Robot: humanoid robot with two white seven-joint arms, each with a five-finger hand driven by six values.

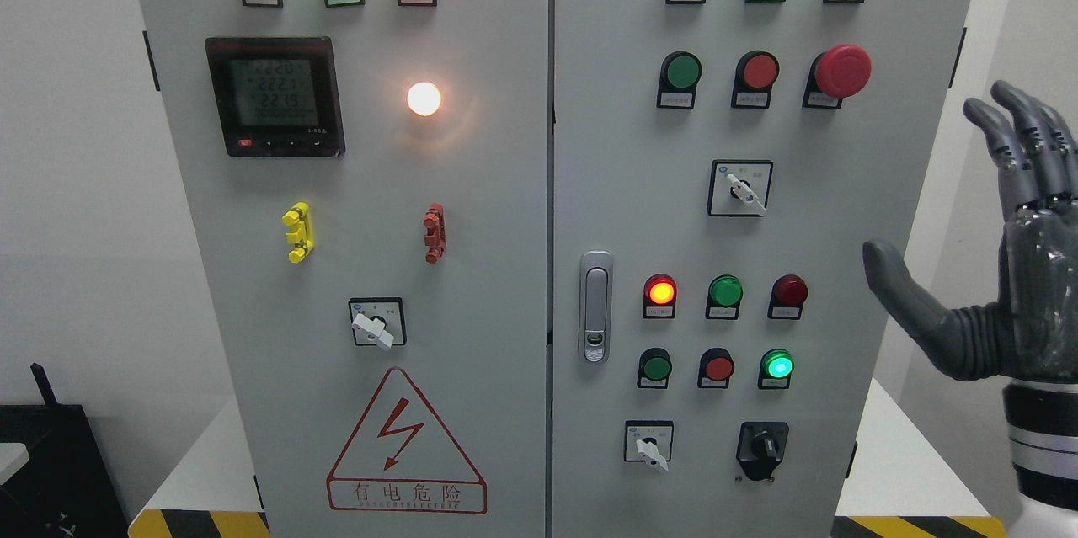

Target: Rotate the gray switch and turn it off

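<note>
The right hand [1002, 269] hangs released, fingers spread, at the cabinet's right edge; the nearest gray switch [745, 191] lies up-left, its lever slanting down-right.

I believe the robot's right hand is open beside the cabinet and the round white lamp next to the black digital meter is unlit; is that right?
Not quite: the round white lamp beside the black digital meter is lit, glowing in the head view. The right hand is indeed open beside the grey cabinet.

Looks like we're in an industrial test lab: gray electrical cabinet [472, 269] filling the frame, hazard-striped floor tape [202, 523] at the bottom left.
</note>
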